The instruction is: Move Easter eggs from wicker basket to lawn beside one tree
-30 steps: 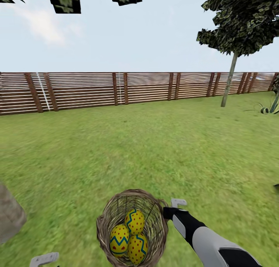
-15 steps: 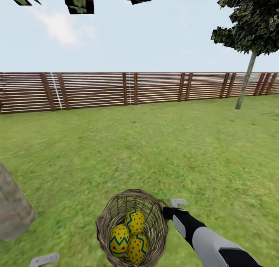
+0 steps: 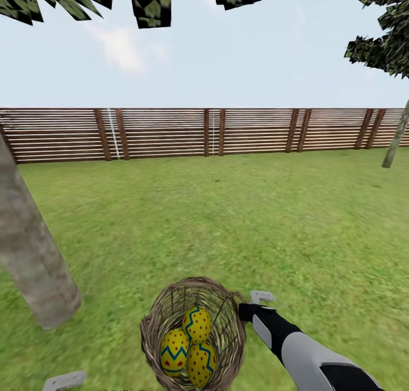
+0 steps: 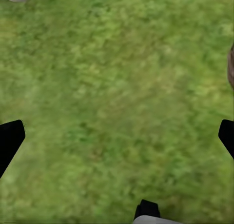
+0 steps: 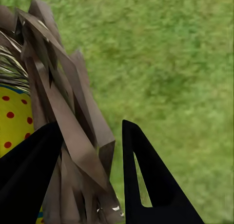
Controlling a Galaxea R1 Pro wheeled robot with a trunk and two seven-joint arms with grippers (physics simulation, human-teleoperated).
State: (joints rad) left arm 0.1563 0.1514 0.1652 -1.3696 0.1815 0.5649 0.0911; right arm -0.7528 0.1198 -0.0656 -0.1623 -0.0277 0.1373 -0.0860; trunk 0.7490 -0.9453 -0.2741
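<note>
The lawn (image 3: pixel 227 220) spreads wide, flat and mottled green across the garden, closed at the far side by a brown fence (image 3: pixel 227 130) of horizontal slats under a pale sky. The tree (image 3: pixel 31 254), thick and grey-brown in the trunk, stands at the left, well apart from a thin-trunked tree (image 3: pixel 396 142) at the far right edge. Low in the head view the wicker basket (image 3: pixel 193 331) is carried by the right gripper (image 5: pixel 90 155), whose two dark fingers are clamped on the basket's woven rim, one inside and one outside. Inside lie the three Easter eggs (image 3: pixel 188 341), touching each other: yellow, red-dotted, with blue-green zigzags. The left gripper (image 4: pixel 117 136) hangs over bare grass, its fingers spread wide apart.
</note>
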